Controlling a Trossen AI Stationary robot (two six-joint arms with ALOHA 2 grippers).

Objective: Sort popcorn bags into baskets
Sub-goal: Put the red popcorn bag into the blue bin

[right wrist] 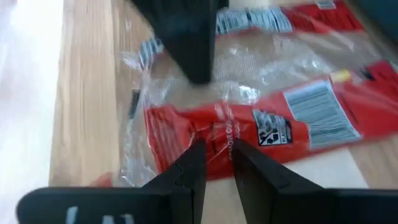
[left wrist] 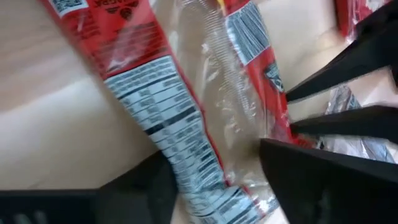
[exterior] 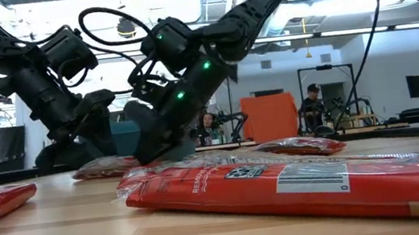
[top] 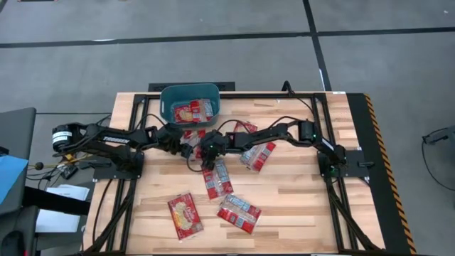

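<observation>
Both arms meet near the middle of the worktop (top: 298,199), just below the teal basket (top: 170,99) at the upper centre of the high view. The left hand (top: 186,147) straddles a popcorn bag (left wrist: 186,124); its fingers (left wrist: 323,180) stand apart on either side of the packet, not pinching it. The right hand (right wrist: 214,163) has its fingers part open, just above a red bag (right wrist: 298,118) lying flat. The basket already holds a bag (top: 193,111). Other bags lie loose: two (top: 257,155) right of centre, one (top: 217,178) below the hands, two (top: 185,215) (top: 238,212) toward the lower edge.
</observation>
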